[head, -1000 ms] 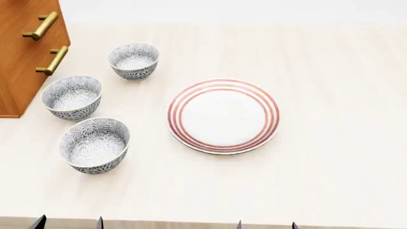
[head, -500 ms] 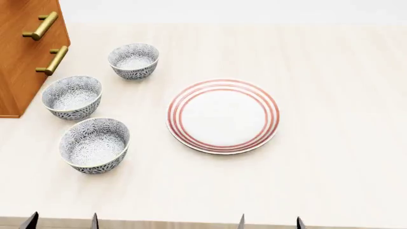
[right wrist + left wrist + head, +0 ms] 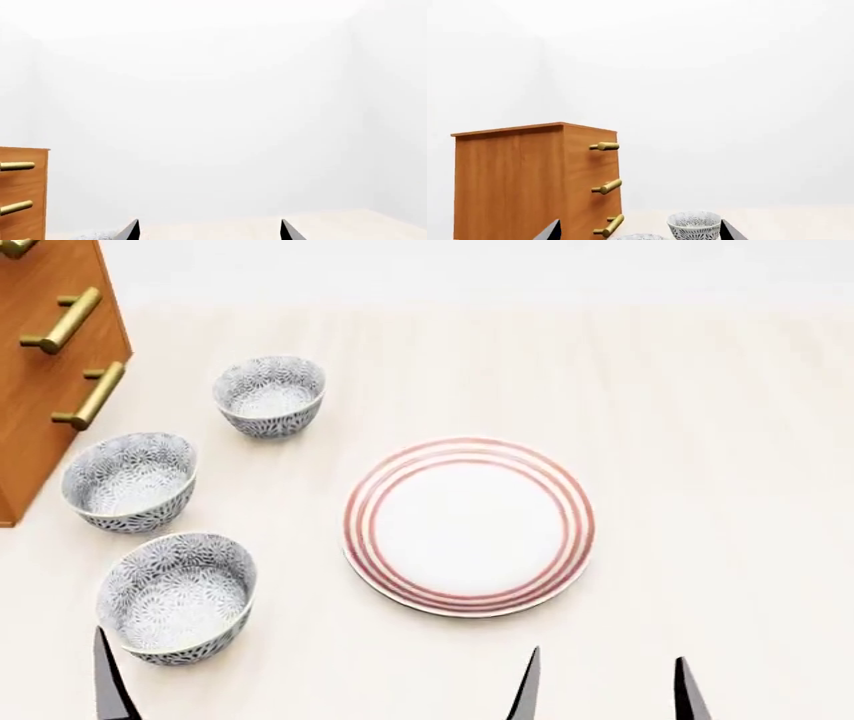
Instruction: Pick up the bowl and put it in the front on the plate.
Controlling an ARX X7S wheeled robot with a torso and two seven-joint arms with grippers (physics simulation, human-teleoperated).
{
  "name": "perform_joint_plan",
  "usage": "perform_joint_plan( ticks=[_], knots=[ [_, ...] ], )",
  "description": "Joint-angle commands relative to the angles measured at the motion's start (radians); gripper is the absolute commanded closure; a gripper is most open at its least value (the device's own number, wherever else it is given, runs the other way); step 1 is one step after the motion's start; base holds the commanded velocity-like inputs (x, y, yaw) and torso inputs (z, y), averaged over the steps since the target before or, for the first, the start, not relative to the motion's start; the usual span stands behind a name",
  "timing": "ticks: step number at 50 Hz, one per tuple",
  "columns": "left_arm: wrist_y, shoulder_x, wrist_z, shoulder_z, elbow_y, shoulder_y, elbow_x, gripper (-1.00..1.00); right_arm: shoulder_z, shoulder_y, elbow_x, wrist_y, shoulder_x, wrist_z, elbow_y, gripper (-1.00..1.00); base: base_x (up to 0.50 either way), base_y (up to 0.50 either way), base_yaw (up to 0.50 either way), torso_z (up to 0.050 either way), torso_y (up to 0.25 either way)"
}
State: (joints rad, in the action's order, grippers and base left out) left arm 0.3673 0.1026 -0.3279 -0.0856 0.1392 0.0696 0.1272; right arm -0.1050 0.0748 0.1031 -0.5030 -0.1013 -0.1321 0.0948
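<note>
Three look-alike floral bowls stand in a row at the left of the head view: the nearest bowl (image 3: 176, 598), a middle one (image 3: 130, 480) and a far one (image 3: 271, 395). I cannot tell which is the task's bowl. The red-ringed white plate (image 3: 467, 525) lies to their right with nothing on it. My left gripper (image 3: 639, 235) is open; one of its fingers (image 3: 112, 685) stands just left of the nearest bowl. In the left wrist view the far bowl (image 3: 694, 225) shows ahead. My right gripper (image 3: 610, 690) is open below the plate's near edge, holding nothing.
A wooden cabinet (image 3: 47, 350) with brass handles (image 3: 60, 320) stands at the far left, close to the middle bowl. The pale wooden table (image 3: 721, 440) stretches right of the plate. The right wrist view shows the cabinet's edge (image 3: 20, 200) and a white wall.
The head view has shifted, so bowls and plate sit lower and nearer in it. Both grippers' fingertips reach further up into view, the left one now beside the nearest bowl.
</note>
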Motion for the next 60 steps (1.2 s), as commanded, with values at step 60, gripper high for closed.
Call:
perform_joint_plan(
  ticks=[60],
  knots=[
    [0.055, 0.053, -0.094, -0.052, 0.007, 0.006, 0.036, -1.0, -0.067, 0.002, -0.004, -0.06, -0.055, -0.041, 0.007, -1.0, 0.38, 0.07, 0.0, 0.0, 0.0]
  ],
)
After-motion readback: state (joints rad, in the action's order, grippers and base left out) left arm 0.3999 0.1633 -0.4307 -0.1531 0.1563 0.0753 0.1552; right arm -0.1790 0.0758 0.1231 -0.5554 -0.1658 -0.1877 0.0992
